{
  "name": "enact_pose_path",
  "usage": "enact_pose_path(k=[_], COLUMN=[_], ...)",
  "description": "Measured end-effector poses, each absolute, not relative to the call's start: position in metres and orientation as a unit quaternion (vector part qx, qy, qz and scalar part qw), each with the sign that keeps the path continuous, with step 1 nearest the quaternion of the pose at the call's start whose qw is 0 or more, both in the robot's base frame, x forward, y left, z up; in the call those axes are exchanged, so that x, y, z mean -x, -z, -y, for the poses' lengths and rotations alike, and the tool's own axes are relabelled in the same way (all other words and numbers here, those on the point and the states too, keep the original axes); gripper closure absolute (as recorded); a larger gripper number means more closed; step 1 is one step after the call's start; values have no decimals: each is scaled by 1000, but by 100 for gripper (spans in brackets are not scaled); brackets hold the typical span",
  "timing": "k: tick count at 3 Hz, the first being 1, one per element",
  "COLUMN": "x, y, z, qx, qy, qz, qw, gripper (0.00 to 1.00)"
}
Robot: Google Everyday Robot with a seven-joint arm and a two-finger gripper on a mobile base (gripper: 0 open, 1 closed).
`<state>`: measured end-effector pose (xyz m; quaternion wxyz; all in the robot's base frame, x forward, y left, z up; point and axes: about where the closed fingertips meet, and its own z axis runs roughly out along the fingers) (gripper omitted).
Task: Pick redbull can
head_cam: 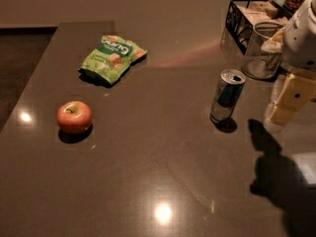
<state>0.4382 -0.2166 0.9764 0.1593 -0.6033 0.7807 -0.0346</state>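
Note:
The redbull can (227, 96) stands upright on the dark grey table (148, 172), right of centre. It is slim, silver and blue, with a silver top and pull-tab opening. My gripper (285, 108) hangs from the white arm at the right edge of the camera view. It is to the right of the can, about level with it, and apart from it. It holds nothing that I can see. Its shadow falls on the table below it.
A clear glass jar (261, 51) stands behind the can, close to the arm. A black wire basket (242, 16) with packets is at the back right. A green snack bag (111, 57) lies at the back left. A red apple (74, 117) sits at the left.

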Motion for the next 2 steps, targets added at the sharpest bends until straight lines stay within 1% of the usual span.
enact_pose_path(k=[2], x=[-444], y=[-972], z=[213], qx=[598], qy=[33], qz=[-783], qw=[167], gripper=[0])
